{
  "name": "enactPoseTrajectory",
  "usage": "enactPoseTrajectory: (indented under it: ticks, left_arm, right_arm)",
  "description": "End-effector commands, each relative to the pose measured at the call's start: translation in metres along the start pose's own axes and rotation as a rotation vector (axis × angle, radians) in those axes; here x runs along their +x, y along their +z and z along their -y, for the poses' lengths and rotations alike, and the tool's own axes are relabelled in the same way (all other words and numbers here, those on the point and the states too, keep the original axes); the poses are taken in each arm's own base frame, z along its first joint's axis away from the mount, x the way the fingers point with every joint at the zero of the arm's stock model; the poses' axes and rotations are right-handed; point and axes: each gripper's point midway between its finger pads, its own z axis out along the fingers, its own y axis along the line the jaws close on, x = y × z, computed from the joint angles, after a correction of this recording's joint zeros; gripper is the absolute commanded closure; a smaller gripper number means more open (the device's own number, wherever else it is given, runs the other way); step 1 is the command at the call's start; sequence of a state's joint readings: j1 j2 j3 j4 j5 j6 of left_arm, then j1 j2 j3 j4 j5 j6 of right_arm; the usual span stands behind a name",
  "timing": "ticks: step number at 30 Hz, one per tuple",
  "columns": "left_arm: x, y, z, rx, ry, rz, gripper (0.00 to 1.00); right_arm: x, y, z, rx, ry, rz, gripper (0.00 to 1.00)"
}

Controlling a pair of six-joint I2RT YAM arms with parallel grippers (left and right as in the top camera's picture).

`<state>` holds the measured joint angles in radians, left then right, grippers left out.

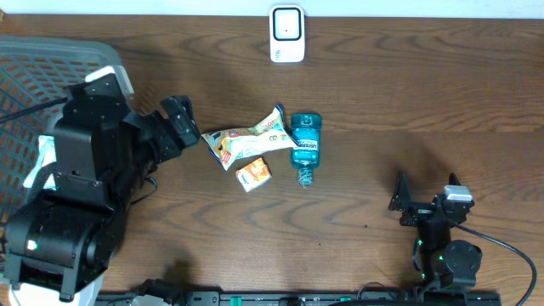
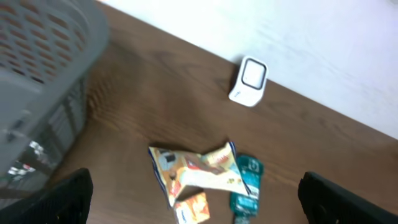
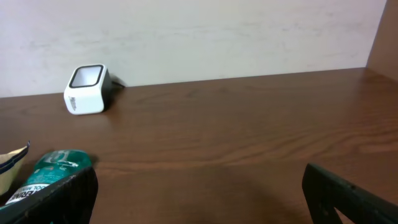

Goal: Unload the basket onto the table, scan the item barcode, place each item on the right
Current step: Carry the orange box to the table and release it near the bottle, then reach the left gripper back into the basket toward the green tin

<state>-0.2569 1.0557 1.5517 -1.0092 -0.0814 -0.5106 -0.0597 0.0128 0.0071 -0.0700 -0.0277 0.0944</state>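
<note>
Left arm is black and boxy with white trim; right arm is black, with green lights and a black cable.

Right gripper above a brown wood table, jaws spread wide w/ nothing between them; its dark fingers fill the btm corners of the shot. A small white scanner stands upright at upper left, near the pale wall at the table's far edge. At lower left, a teal bottle lies partly hidden behind the left finger. Just beside it at the frame edge is what looks like the corner of a snack pack, too cropped to be sure.
</note>
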Motion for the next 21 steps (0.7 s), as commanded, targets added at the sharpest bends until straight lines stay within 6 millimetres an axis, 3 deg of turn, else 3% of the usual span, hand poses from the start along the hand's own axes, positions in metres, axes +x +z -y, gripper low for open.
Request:
enactPoseTrajectory:
  ticks: [1,5,9,17,21]
  left_arm:
    - [-0.037,-0.027,-0.004,-0.042,0.025,0.146,0.02]
    - [-0.069,-0.057,-0.017,-0.121,0.012,0.276,0.02]
    - [-0.088,-0.075,-0.051,-0.271,-0.041,0.354,0.02]
    - [-0.082,-0.072,-0.138,-0.592,-0.261,0.31,0.02]
    - [-0.073,-0.061,-0.179,-0.745,-0.348,0.234,0.02]
  right_arm:
    - [0.001,0.0,-0.001,-0.003,0.005,-0.003,0.01]
    - [0.001,0.0,-0.001,-0.003,0.005,-0.003,0.01]
    - [0.001,0.0,-0.001,-0.003,0.005,-0.003,0.01]
    - [0.001,0.0,-0.001,-0.003,0.005,-0.004,0.01]
    - [0.001,0.0,-0.001,-0.003,0.005,-0.004,0.01]
